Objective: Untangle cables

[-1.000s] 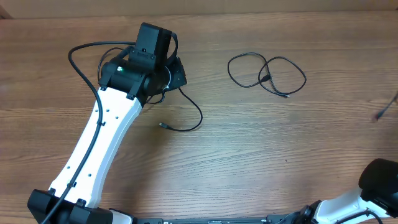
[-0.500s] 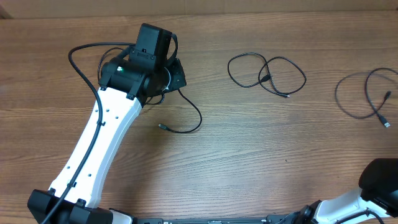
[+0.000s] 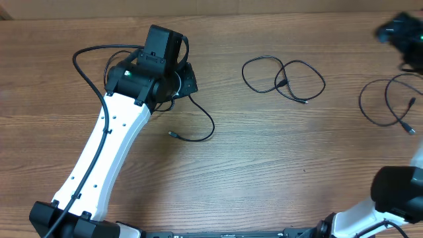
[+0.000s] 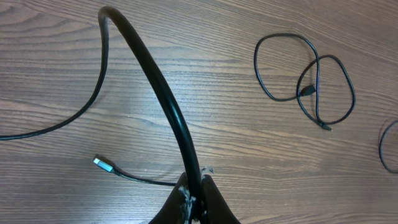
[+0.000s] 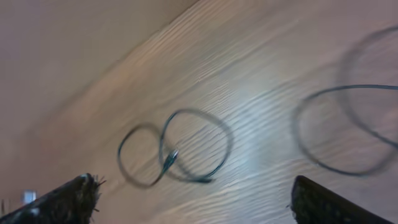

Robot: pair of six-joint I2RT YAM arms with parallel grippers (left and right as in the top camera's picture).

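Observation:
My left gripper (image 3: 180,79) is shut on a thin black cable (image 3: 211,122); that cable curls down over the table to a small plug (image 3: 173,134). In the left wrist view the jaws pinch this cable (image 4: 163,93) at the left gripper (image 4: 196,194), and its blue-tipped plug (image 4: 102,165) lies on the wood. A second cable (image 3: 284,76) lies coiled in loose loops mid-table. A third cable (image 3: 386,99) lies at the right edge. My right gripper (image 3: 404,33) hangs blurred above it, open and holding nothing. The right gripper (image 5: 199,205) has its fingers (image 5: 68,200) wide apart.
The table is bare brown wood (image 3: 277,165). The white left arm (image 3: 106,152) slants across the left side with its own thick black wire (image 3: 78,63) looping beside it. The right arm's base (image 3: 396,192) sits at the lower right corner.
The right gripper opened and let go of the third cable, which now lies at the right edge. The gripper has swung into the top right corner. The left arm has not moved.

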